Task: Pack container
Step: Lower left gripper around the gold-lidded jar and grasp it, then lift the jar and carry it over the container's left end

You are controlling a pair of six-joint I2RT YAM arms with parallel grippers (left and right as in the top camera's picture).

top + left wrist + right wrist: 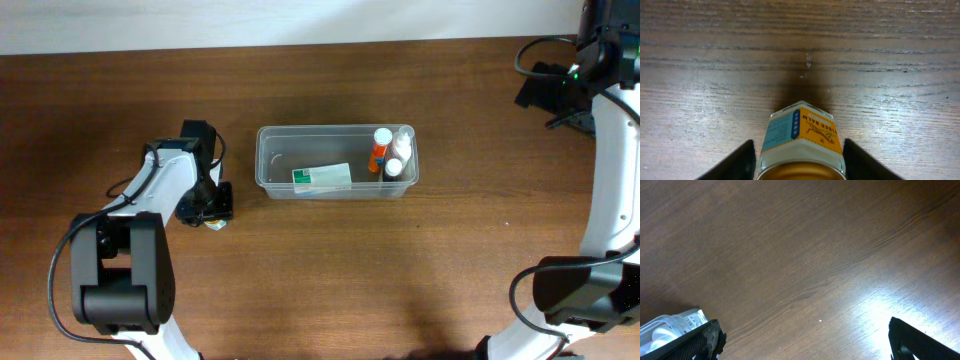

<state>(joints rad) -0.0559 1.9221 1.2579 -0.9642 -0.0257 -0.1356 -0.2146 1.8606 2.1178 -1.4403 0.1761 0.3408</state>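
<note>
The clear container (pixel 266 160) stands mid-table. It holds a green-and-white box (pixel 322 177) and small bottles (pixel 390 152) at its right end. My left gripper (pixel 213 207) is low at the table, left of the container. In the left wrist view its fingers (pixel 798 142) press both sides of a small glass jar (pixel 801 131) with an orange-and-blue label and a gold lid. My right gripper (pixel 556 92) is far back right, away from the container. In the right wrist view its fingers (pixel 802 330) are wide apart and empty. A corner of the container (pixel 670 325) shows at the lower left.
The brown wooden table (pixel 330 270) spreads around the container. The left arm's base (pixel 118 280) sits at the front left and the right arm's base (pixel 585 290) at the front right. A white wall edge (pixel 300 20) runs along the back.
</note>
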